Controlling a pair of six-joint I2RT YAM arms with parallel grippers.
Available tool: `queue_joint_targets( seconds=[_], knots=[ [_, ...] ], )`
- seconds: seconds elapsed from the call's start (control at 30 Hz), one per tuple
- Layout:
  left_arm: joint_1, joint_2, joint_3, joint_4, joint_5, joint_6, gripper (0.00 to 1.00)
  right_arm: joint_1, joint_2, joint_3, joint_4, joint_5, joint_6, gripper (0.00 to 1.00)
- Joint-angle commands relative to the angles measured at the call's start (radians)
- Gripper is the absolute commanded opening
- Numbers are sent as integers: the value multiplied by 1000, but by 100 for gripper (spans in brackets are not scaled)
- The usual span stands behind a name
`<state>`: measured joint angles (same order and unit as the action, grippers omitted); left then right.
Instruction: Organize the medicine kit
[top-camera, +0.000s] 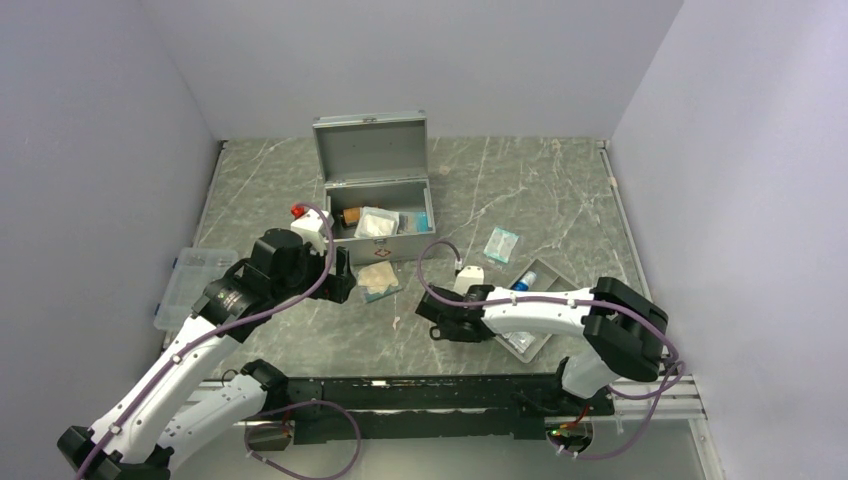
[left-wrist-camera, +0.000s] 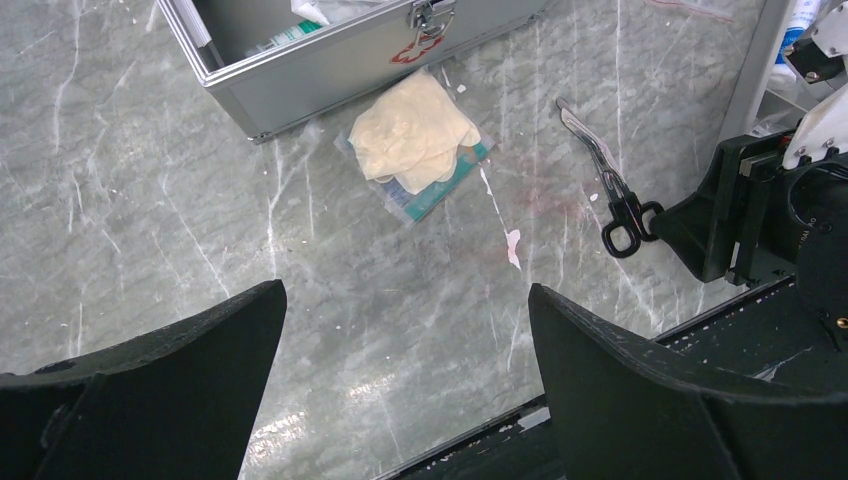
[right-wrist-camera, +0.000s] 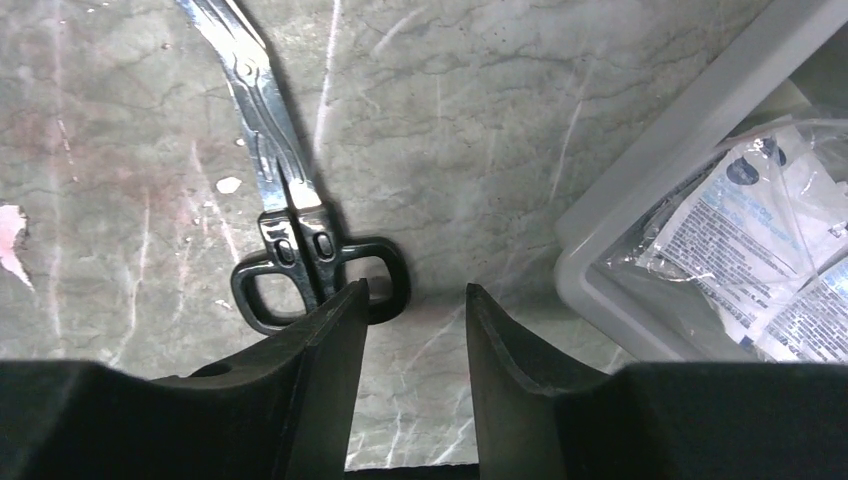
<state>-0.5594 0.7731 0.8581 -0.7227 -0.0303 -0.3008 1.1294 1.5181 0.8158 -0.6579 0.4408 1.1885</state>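
Note:
The medicine kit stands open at the back middle, lid upright, with several packets inside; its front wall with latch and red mark shows in the left wrist view. A packet of cream gloves lies on the table just in front of it. Black-handled scissors lie flat on the table. My right gripper is partly open, closing and still empty, low over the table, its left fingertip over the scissors' handle ring. My left gripper is wide open and empty, above the table near the gloves.
A shallow grey divided tray with sealed packets and a blue bottle sits right of the right gripper; its rim shows in the right wrist view. A teal packet lies behind it. A clear plastic box stands at the left.

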Motion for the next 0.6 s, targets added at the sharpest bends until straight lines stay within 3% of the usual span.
queue_joint_targets(
  seconds=[0.0,0.57],
  knots=[
    [3,-9,2,25,12,1,99,3,-16,-7,7,26,29,42],
    [3,-2,2,24,11,3,99,-42,59,-18,117,-16,-37,22]
  ],
)
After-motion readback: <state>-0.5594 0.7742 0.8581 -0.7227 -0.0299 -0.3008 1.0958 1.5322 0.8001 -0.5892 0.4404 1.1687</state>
